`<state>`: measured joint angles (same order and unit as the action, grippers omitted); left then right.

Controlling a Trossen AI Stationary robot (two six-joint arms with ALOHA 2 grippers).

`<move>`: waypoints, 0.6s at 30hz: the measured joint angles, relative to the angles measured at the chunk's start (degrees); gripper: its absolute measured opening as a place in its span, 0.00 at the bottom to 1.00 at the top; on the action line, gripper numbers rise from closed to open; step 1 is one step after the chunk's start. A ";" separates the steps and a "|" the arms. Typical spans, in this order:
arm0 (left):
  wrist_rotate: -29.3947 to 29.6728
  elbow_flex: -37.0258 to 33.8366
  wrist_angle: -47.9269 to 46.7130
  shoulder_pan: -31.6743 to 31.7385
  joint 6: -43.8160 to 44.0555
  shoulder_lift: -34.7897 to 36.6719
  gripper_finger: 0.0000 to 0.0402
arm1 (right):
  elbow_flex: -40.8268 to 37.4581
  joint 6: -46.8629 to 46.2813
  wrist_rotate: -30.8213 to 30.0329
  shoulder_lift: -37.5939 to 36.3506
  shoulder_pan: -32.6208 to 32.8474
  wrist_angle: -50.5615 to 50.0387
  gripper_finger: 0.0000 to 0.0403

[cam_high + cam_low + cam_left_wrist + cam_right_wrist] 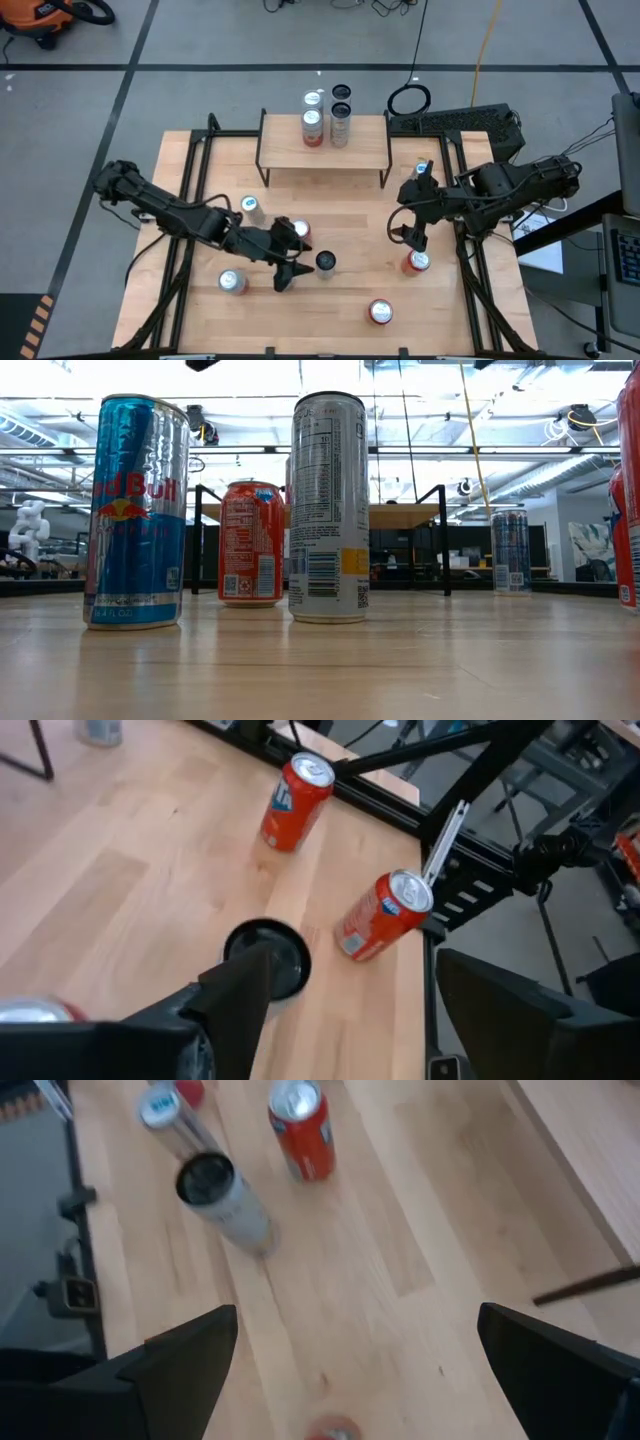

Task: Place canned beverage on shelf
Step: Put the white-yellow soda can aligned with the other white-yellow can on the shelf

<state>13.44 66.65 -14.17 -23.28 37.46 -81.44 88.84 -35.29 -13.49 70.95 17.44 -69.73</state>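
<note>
Now we see the left hand (287, 276) high over the front middle of the surface (350, 210), its fingers spread and grasping nothing; a black-topped can (325, 262) stands upright just beside it, apart from the fingers. In the left wrist view that black can (266, 958) shows between the two dark fingers, with two red cans (297, 789) and (385, 915) standing farther off near the surface's edge. The right hand (410, 237) hangs over the right side of the surface, fingers wide apart and empty, with a red can (417, 262) right under it. The shelf (323, 150) stands at the back middle of the surface; a red-and-silver can (312, 128) and a dark-topped can (340, 124) stand on its back edge, and two more cans show just behind them. Other cans stand loose on the surface: a silver-topped one (251, 206) left of centre, one (232, 282) at front left, a red one (380, 312) at front right, and one (299, 232) under the left arm. From the low view we see a blue can (138, 510), a red can (251, 543) and a tall silver can (328, 507) upright in a row.
</note>
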 joint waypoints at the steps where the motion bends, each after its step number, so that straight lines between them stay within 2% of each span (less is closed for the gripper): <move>1: 0.05 0.00 0.68 0.17 -0.47 -0.48 0.73 | 0.00 0.03 -0.05 0.01 -0.01 0.70 0.98; 8: 0.14 0.00 2.21 0.39 -3.54 -2.42 0.79 | 0.00 -1.49 -1.56 0.01 -0.22 4.52 0.97; 18: -0.13 0.00 1.57 0.39 -8.19 -2.45 0.84 | 0.00 -15.37 -1.45 0.23 0.63 5.24 0.97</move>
<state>13.31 66.65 -12.60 -22.90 29.27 -83.90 88.84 -50.66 -14.94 71.19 18.07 -64.49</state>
